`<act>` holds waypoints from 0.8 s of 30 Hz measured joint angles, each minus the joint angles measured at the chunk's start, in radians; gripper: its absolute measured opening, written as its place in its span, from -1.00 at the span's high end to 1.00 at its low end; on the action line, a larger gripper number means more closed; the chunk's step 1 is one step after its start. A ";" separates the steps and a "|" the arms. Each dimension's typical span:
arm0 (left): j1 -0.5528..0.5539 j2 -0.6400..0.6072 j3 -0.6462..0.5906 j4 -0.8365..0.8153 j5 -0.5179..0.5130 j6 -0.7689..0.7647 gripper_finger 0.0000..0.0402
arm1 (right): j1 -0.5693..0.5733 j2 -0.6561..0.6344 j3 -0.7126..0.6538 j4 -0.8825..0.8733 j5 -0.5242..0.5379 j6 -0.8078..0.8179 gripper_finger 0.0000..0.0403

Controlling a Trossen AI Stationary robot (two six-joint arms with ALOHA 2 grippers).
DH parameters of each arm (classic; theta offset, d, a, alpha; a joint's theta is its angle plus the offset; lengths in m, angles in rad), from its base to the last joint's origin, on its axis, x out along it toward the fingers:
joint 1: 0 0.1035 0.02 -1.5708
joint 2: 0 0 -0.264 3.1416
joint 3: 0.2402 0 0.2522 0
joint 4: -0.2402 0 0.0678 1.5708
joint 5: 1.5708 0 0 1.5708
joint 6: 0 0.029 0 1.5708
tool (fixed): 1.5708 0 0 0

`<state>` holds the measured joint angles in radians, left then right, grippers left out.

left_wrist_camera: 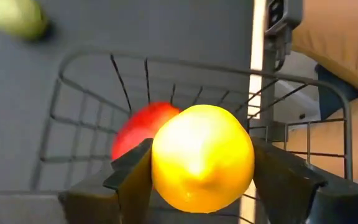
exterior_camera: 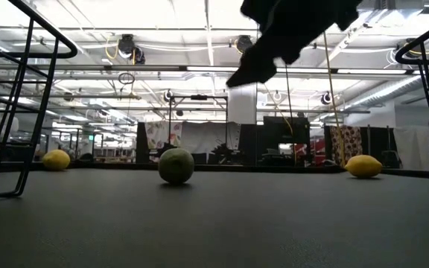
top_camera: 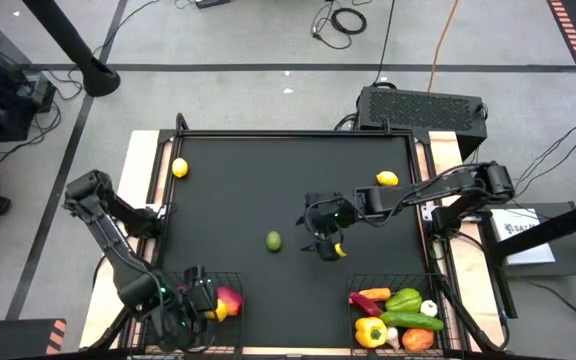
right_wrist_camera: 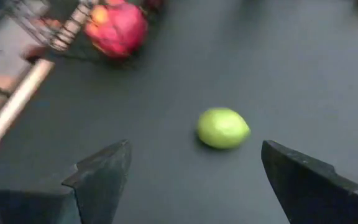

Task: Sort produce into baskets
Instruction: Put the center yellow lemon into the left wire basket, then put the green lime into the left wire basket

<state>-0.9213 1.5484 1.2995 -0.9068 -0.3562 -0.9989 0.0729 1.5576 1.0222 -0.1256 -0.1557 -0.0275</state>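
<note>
My left gripper (top_camera: 206, 305) is at the table's near left, above the left basket (left_wrist_camera: 166, 62), and is shut on a yellow lemon (left_wrist_camera: 202, 158). A red apple (left_wrist_camera: 138, 127) lies in that basket below the lemon. A green lime (top_camera: 274, 240) rests on the black mat mid-table. My right gripper (right_wrist_camera: 194, 171) hangs open just right of the lime, with nothing between its fingers. Two more lemons lie on the mat, one at the far left (top_camera: 180, 168) and one at the far right (top_camera: 387, 179). The right basket (top_camera: 438, 290) holds several vegetables. My left gripper pinches the lemon between its two fingers, one on each opposite side (left_wrist_camera: 160, 168). The fingers (left_wrist_camera: 132, 180) slant downward from above. The lemon is lifted clear, over the left basket's inside and above the apple.
The right basket holds a green pepper (top_camera: 404, 298), a yellow pepper (top_camera: 370, 331), a cucumber (top_camera: 413, 320) and white garlic (top_camera: 429, 308). A black grilled box (top_camera: 423, 105) stands beyond the far right corner. The mat between the lime and the far lemons is bare.
</note>
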 joint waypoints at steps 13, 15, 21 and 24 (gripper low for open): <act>0.001 0.069 0.001 0.011 0.067 -0.148 -0.58 | 0.020 0.270 0.031 0.264 0.024 -0.037 -0.74; 0.001 0.069 0.001 0.009 0.067 -0.148 -0.60 | 0.021 0.301 0.056 0.267 0.027 -0.023 -0.74; 0.025 0.068 0.002 -0.031 0.038 -0.103 -0.60 | 0.022 0.421 0.140 0.268 0.077 -0.051 -0.74; 0.044 0.068 0.002 -0.061 -0.001 -0.079 -0.60 | 0.021 0.445 0.168 0.248 0.176 -0.088 -0.74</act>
<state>-0.8773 1.6169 1.3014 -0.9681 -0.3577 -1.0782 0.0944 2.0025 1.1901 0.1228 0.0200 -0.1151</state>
